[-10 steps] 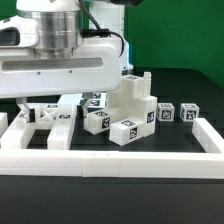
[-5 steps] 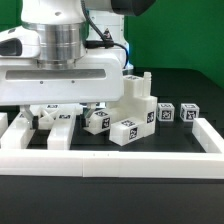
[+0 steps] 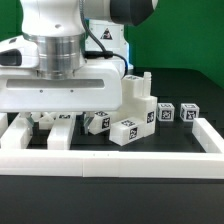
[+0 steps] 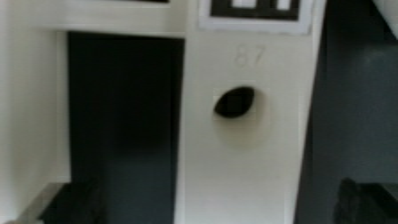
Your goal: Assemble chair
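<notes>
Saw the chair (image 3: pixel 138 100) as loose white blocky pieces bearing black-and-white tags, grouped inside the rail (image 3: pixel 120 160); found the gripper (image 3: pixel 58 114) low over the pieces at the exterior view's left. Saw it open, holding nothing; caught, close in the wrist view, a white post (image 4: pixel 240 150) with a dark hole below a tag.

Exterior view low, close, over the border rail (image 3: pixel 120 160), wrist view tight on chair part (image 4: pixel 249 170)

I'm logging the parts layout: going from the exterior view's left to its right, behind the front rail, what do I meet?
White post → tall stepped part → first tagged cube → second tagged cube → side rail.
</notes>
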`<action>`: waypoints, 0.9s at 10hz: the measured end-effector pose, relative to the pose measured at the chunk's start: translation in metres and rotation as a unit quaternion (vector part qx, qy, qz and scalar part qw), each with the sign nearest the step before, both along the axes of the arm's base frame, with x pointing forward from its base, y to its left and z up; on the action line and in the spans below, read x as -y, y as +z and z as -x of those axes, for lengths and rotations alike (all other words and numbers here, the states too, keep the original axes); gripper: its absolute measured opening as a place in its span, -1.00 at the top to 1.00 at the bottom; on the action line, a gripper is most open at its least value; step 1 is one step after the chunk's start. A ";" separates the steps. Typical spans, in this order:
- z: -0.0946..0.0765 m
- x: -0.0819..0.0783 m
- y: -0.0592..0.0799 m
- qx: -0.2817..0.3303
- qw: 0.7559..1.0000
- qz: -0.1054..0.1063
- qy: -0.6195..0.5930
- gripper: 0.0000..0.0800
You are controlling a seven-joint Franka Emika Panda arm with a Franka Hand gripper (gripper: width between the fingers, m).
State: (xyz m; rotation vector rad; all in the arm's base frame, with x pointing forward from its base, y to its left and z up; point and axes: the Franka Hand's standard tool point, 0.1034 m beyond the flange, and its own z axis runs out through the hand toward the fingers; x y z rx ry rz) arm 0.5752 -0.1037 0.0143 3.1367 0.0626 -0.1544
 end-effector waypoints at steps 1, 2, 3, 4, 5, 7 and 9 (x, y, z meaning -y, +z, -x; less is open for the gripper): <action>0.001 -0.001 -0.004 -0.001 1.000 0.001 0.000 -0.62; 0.001 -0.001 -0.006 0.000 1.000 0.002 0.001 -0.62; 0.003 -0.001 -0.007 0.000 1.000 0.002 0.001 -0.62; 0.004 0.001 -0.008 -0.001 1.000 0.002 0.000 -0.62; 0.005 0.003 -0.008 -0.002 1.000 0.002 -0.002 -0.34; 0.006 0.004 -0.009 -0.002 1.000 0.002 -0.003 0.01; 0.006 0.003 -0.009 -0.002 1.000 0.002 -0.002 0.29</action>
